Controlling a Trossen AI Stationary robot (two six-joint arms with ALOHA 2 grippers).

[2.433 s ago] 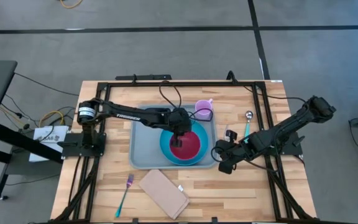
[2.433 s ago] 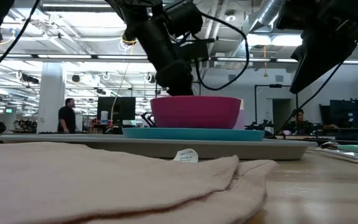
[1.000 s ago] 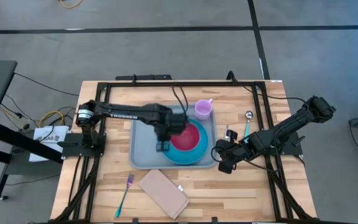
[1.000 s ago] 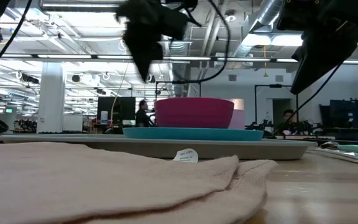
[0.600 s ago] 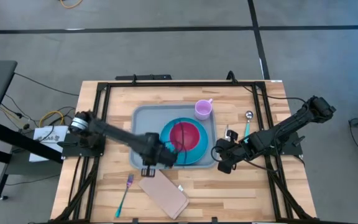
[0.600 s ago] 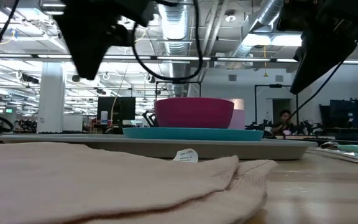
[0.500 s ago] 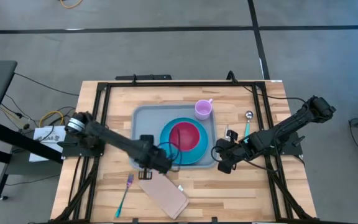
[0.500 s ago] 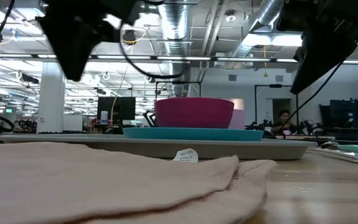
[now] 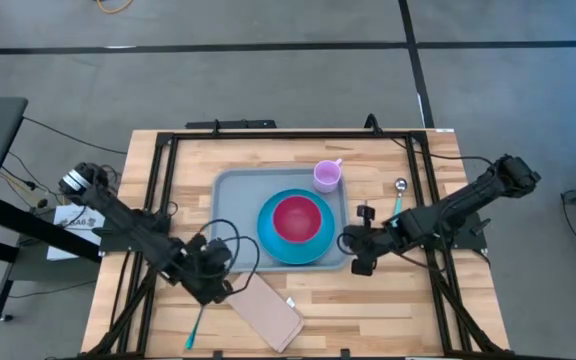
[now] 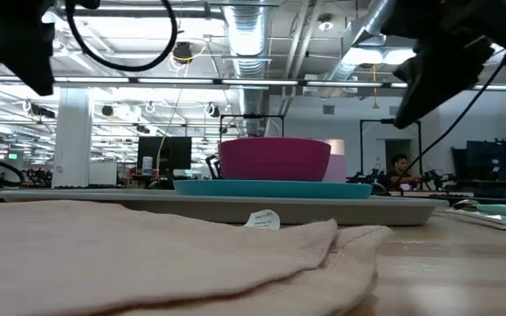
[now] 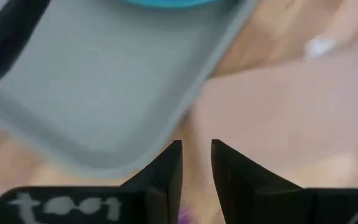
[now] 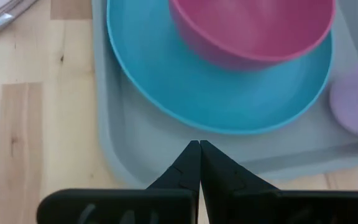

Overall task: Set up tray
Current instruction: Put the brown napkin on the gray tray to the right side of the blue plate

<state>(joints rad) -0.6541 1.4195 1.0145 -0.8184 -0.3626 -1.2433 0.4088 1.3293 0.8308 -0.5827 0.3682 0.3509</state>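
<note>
The pale grey-blue tray [image 9: 233, 215] lies mid-table and bears a blue plate [image 9: 268, 240] with a pink bowl [image 9: 298, 217] on it, and a purple cup [image 9: 328, 176] at its far right corner. My left gripper [image 9: 225, 284] hovers off the tray's near left corner [image 11: 104, 106], beside the beige napkin [image 9: 265, 310]. Its fingers stand narrowly open [image 11: 196, 162] with nothing between them. The fork [image 9: 195, 328] lies on the table, its head under that gripper. My right gripper [image 9: 349, 244] is shut [image 12: 199, 155] above the tray's right rim [image 12: 114, 155].
A teal-handled spoon [image 9: 398, 195] lies on the wood to the right of the tray. The black frame rails [image 9: 268, 133] run along the table's edges. Bare wood shows at the near right [image 9: 368, 310]. In the low view the napkin [image 10: 148, 254] fills the foreground.
My left gripper has swung from above the tray, beside the bowl, toward the table's near left, rising a little and rolling about its own line, and now hangs over the fork's head by the napkin. My right gripper has rolled slightly in place. The pink bowl has moved slightly back on the plate; no other object has moved.
</note>
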